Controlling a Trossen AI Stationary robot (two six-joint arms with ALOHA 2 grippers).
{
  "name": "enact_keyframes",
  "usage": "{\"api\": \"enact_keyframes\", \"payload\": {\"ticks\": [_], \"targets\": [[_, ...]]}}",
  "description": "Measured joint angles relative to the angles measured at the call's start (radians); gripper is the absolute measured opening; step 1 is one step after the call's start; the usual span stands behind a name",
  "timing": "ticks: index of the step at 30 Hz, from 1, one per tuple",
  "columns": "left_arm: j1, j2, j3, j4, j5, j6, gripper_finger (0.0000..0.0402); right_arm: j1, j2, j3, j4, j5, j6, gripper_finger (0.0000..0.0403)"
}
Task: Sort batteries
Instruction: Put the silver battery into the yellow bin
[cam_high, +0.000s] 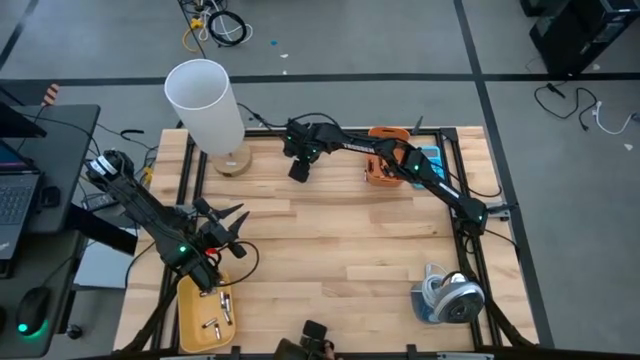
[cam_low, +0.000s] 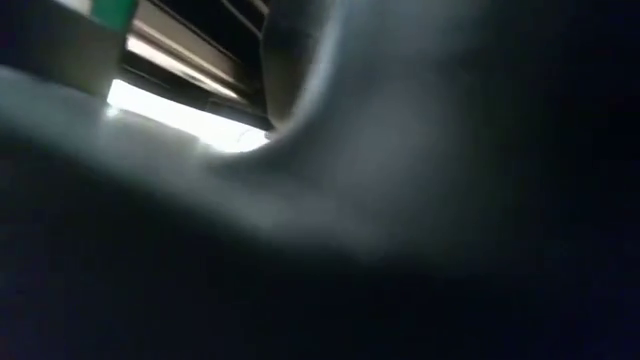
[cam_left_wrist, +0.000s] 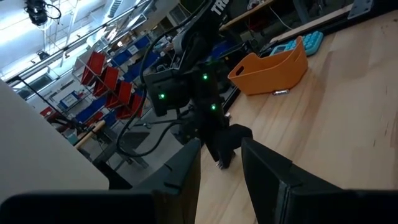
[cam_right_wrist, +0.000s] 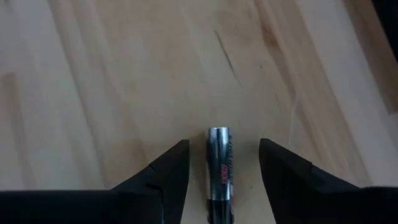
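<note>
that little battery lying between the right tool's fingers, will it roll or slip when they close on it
The battery is a smooth metallic cylinder lying on its side on the bare wooden table, so a nudge across its length would probably roll it. It lies lengthwise between the open fingers of the right tool, so they should meet its curved sides; an off-centre squeeze might squirt it out. It looks rigid.

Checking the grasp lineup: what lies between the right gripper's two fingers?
In the right wrist view, one silvery battery lies lengthwise on the bare wood between the open right gripper's fingers, touching neither.

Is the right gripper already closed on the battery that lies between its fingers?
No: in the right wrist view the battery lies on the wood with a gap to each finger of the right gripper.
</note>
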Motion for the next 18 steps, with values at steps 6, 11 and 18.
{"api": "enact_keyframes", "payload": {"ticks": [6,11,18], "targets": [[0.0,0.0,0.0,0.0,0.0,0.0,0.0119,-0.002,0.0,0.0,0.002,-0.015,-0.023,0.0163],[0.0,0.0,0.0,0.01,-0.001,0.0,0.0119,-0.002,0.0,0.0,0.005,-0.016,-0.047,0.0152],[0.0,0.0,0.0,0.016,-0.001,-0.001,0.0119,-0.002,0.0,0.0,-0.016,-0.033,-0.13,0.0147]]}}
